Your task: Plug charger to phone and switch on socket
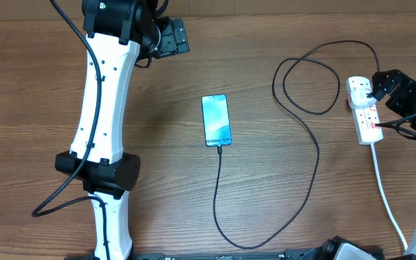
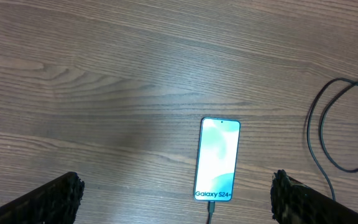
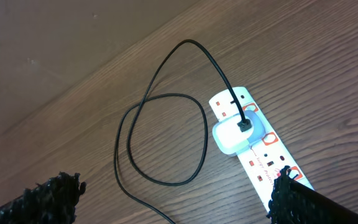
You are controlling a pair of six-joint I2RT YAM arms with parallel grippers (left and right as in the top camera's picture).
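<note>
The phone [image 1: 217, 120] lies flat mid-table with its screen lit; it also shows in the left wrist view [image 2: 217, 159]. The black charger cable [image 1: 308, 180] runs from the phone's near end, where its tip [image 2: 211, 207] sits in the port, and loops right to the power strip [image 1: 365, 110]. In the right wrist view the cable [image 3: 166, 99] ends in a white adapter [image 3: 236, 134] seated in the strip [image 3: 263, 155]. My left gripper [image 2: 178, 198] is open and empty, hovering beyond the phone and to its left. My right gripper [image 3: 178, 194] is open, one finger over the strip.
The strip's white cord [image 1: 387, 198] trails toward the front right edge. The left arm's white links [image 1: 103, 123] span the table's left side. Bare wooden tabletop [image 1: 20, 108] lies around the phone.
</note>
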